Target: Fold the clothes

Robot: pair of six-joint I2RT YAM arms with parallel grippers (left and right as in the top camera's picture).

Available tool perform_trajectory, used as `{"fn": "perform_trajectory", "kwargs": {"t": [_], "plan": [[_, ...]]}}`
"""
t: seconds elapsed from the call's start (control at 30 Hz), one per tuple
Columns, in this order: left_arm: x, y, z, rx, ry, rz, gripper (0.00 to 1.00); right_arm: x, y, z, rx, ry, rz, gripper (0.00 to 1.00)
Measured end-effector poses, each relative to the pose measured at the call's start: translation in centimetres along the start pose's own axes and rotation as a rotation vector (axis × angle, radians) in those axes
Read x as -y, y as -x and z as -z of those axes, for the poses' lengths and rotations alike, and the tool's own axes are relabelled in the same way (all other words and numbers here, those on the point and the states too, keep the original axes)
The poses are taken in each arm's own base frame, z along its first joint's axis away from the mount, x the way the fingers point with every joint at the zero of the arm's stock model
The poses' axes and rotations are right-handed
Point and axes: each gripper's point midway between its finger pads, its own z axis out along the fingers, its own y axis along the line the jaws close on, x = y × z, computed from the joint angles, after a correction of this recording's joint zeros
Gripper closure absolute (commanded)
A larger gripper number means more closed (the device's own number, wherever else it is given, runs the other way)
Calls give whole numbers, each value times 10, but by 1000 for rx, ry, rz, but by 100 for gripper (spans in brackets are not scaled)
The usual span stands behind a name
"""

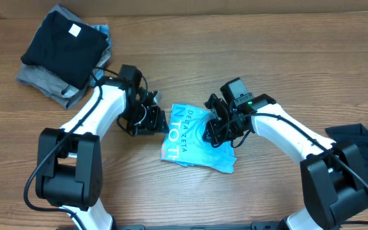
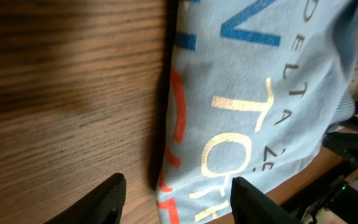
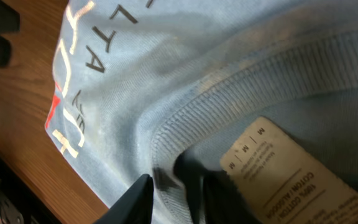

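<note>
A light blue T-shirt (image 1: 193, 137) with "DELTA ZETA" print lies folded small at the middle of the table. My left gripper (image 1: 151, 120) is at its left edge. In the left wrist view the fingers (image 2: 179, 202) are open, with the shirt's printed edge (image 2: 247, 99) lying between them on the wood. My right gripper (image 1: 217, 124) is over the shirt's upper right part. In the right wrist view its fingers (image 3: 179, 199) are closing on the ribbed collar (image 3: 185, 118) beside the white care label (image 3: 278, 168).
A stack of folded clothes sits at the back left, a black piece (image 1: 66, 38) on top of grey ones (image 1: 43, 80). A dark crumpled garment (image 1: 363, 144) lies at the right edge of the table.
</note>
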Motion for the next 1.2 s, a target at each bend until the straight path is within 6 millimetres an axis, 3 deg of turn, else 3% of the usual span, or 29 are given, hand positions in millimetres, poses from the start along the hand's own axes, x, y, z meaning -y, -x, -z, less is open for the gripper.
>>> {"fn": "perform_trajectory", "kwargs": {"t": [0.03,0.07,0.2,0.27,0.37,0.43,0.6,0.7,0.77,0.87,1.0,1.1,1.2], "plan": [[0,3,0,10,-4,-4,42,0,0,0,1,1,-2,93],[1,4,1,16,-6,-7,42,0,1,0,3,3,-2,96],[2,6,1,24,-10,-13,41,1,-7,0,-26,-1,-17,96],[1,6,1,21,-6,-10,41,6,-26,1,-100,-29,-56,96],[0,4,1,17,2,-8,35,12,-50,5,-193,-71,-103,91],[-2,5,1,18,9,-8,31,15,-63,8,-246,-94,-131,62],[-3,5,1,19,17,-8,24,22,-76,13,-296,-144,-150,60],[-3,6,1,22,17,-9,20,22,-71,15,-284,-154,-143,61],[-3,6,1,22,15,-6,19,18,-59,22,-243,-156,-122,67],[-2,6,1,22,10,-3,18,7,-37,40,-146,-152,-99,85],[5,6,0,23,-18,-10,17,-6,-12,63,-10,-148,-115,86],[16,7,-4,25,-38,-16,15,0,-9,60,6,-172,-167,86],[30,11,-12,41,-51,-36,14,11,-11,46,-4,-191,-220,86]]}}
